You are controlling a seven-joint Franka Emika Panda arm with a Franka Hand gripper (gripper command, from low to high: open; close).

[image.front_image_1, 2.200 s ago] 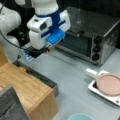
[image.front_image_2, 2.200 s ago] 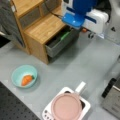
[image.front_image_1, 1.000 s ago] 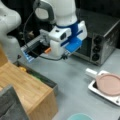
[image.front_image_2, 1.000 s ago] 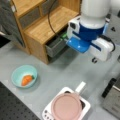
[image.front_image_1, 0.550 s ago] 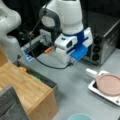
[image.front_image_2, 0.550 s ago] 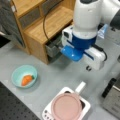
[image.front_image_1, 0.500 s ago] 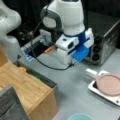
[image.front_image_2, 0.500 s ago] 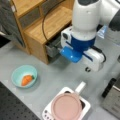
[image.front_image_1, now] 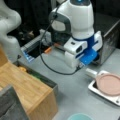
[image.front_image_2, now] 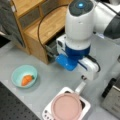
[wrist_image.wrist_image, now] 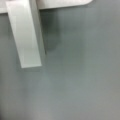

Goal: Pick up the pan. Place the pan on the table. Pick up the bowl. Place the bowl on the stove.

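Note:
The dusty-pink pan [image.front_image_1: 108, 83] [image.front_image_2: 67, 106] lies on the stove [image.front_image_1: 100, 91] [image.front_image_2: 86, 106], its white handle [image.front_image_1: 91, 73] [image.front_image_2: 80, 88] pointing toward the arm. My gripper [image.front_image_2: 83, 77] [image.front_image_1: 80, 66] hangs just above the end of that handle, mostly hidden under the white and blue wrist. In the wrist view the handle [wrist_image.wrist_image: 26, 37] shows at upper left over the grey table [wrist_image.wrist_image: 80, 75]; no fingers appear there. The teal bowl [image.front_image_2: 24, 75] [image.front_image_1: 80, 116] sits on the table [image.front_image_2: 50, 80] with a carrot [image.front_image_2: 26, 80] in it.
A wooden block [image.front_image_1: 27, 92] [image.front_image_2: 42, 27] with an open drawer stands beside the arm. The steel toaster oven [image.front_image_1: 111, 35] [image.front_image_2: 112, 102] sits close behind the stove. A black cable [image.front_image_1: 50, 67] loops from the wrist over the table.
The arm has swung from the wooden block's side across the table toward the stove and come down over the pan's handle. Pan and bowl have not moved.

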